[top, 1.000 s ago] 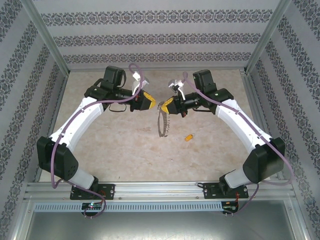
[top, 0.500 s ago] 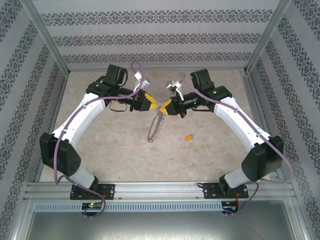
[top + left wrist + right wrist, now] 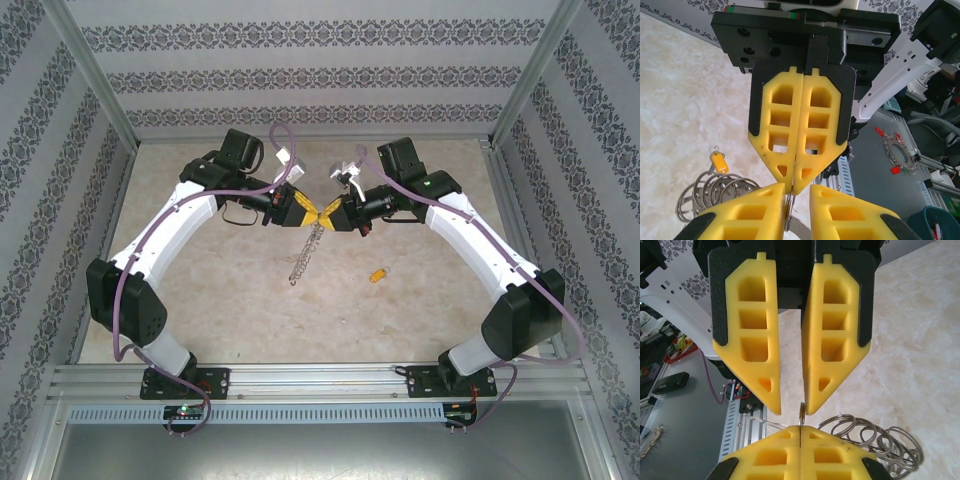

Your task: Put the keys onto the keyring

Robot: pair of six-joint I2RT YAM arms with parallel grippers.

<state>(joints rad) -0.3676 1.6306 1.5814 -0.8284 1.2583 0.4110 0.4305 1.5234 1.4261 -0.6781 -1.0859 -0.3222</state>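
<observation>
Table (image 3: 230, 310) of marbled beige spreads beneath everything, closed in by walls (image 3: 300, 75) papered with dark floral bands. Above its middle the white left arm (image 3: 170, 230) and right arm (image 3: 480, 240) bend inward and meet tip to tip. At that meeting the right fingers (image 3: 765, 457) are pressed fully together, and the thin edge of the keyring (image 3: 305, 250) runs into their seam, so they pinch it. Facing them, the left fingers (image 3: 747, 215) stand a narrow gap apart with the ring's wire between their tips; the gap is wider than the wire. The keyring dangles from there, silvery loops trailing down toward the table. The key (image 3: 377, 274), yellow-orange at the head, lies flat on the table to the ring's right, well apart from it.
</observation>
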